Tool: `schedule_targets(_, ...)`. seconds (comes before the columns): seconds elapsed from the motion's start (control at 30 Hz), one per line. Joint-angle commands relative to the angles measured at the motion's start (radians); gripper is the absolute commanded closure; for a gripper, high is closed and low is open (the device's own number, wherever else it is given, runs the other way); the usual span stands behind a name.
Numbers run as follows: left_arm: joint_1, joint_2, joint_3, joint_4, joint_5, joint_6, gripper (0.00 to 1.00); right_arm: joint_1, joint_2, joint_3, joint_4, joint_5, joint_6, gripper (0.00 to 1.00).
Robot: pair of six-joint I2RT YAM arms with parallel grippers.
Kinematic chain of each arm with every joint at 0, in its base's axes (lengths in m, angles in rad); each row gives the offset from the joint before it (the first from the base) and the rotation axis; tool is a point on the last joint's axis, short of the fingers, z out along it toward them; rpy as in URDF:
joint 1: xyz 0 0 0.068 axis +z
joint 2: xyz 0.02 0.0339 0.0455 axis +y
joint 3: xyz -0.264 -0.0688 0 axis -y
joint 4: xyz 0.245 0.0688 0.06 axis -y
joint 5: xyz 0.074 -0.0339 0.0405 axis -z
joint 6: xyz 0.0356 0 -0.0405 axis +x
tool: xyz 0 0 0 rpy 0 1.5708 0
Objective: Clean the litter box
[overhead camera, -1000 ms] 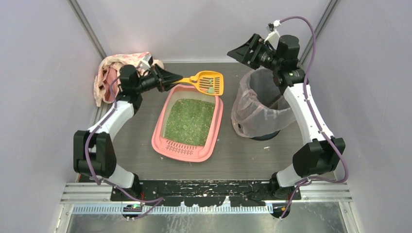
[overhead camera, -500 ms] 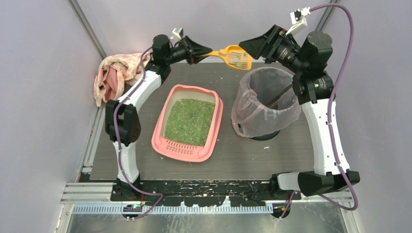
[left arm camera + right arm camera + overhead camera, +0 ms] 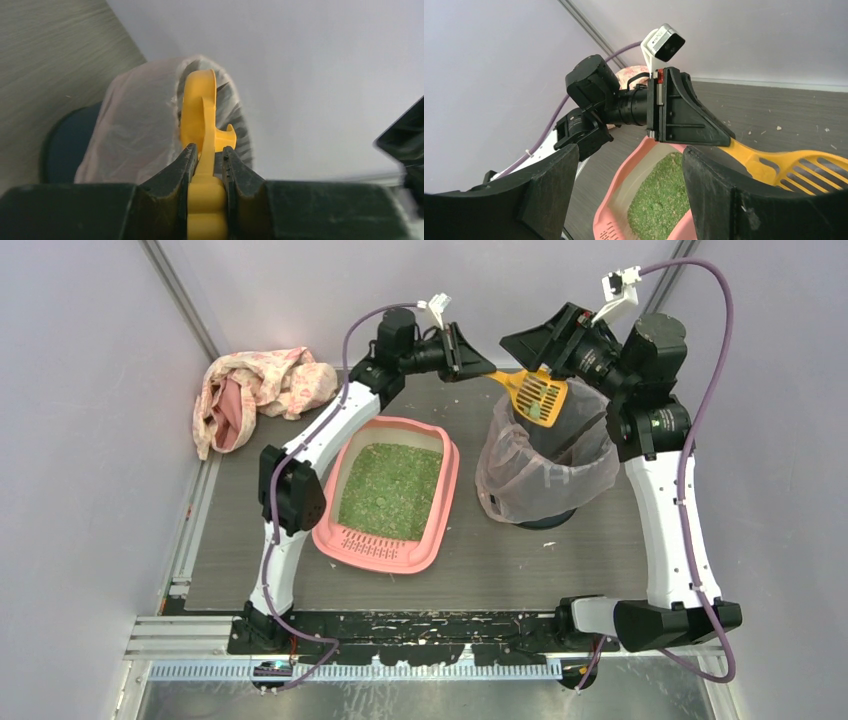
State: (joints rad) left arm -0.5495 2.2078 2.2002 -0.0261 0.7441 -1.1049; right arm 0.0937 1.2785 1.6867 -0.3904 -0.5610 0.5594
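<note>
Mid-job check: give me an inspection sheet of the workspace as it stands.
Surface: grey table, pale crumbs scattered.
Job's things: pink litter box, green granules inside; yellow scoop above the lined bin.
Clutter: bunched cloth, back left corner.
Grippers: left gripper jaws shut on the scoop's handle; right gripper jaws open, empty.
Cables: purple cables arching over both arms, no snag seen.
Surroundings: plain walls, metal corner strips, toothed metal rail along the front edge.

The litter box (image 3: 375, 543) is smooth pink plastic, the scoop (image 3: 540, 395) glossy yellow plastic, the bag (image 3: 515, 475) thin crinkled film.
</note>
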Motion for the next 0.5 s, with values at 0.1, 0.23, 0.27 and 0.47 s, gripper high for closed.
schedule_targets(0.1,-0.096,-0.012,0.211,-0.286,-0.081,0.591,1.0,-0.005,-0.005,-0.057,0.022,0.005,-0.044,0.2)
schedule_targets(0.23,-0.145,-0.031,0.266,-0.368,-0.133,0.731,1.0,-0.005,0.007,-0.087,0.027,0.003,-0.047,0.2)
schedule_targets(0.27,-0.154,-0.038,0.271,-0.388,-0.139,0.774,1.0,-0.005,0.01,-0.091,0.028,0.003,-0.047,0.2)
schedule_targets(0.47,-0.206,-0.138,0.168,-0.496,-0.239,1.01,1.0,-0.006,0.023,-0.133,0.04,0.027,-0.047,0.21)
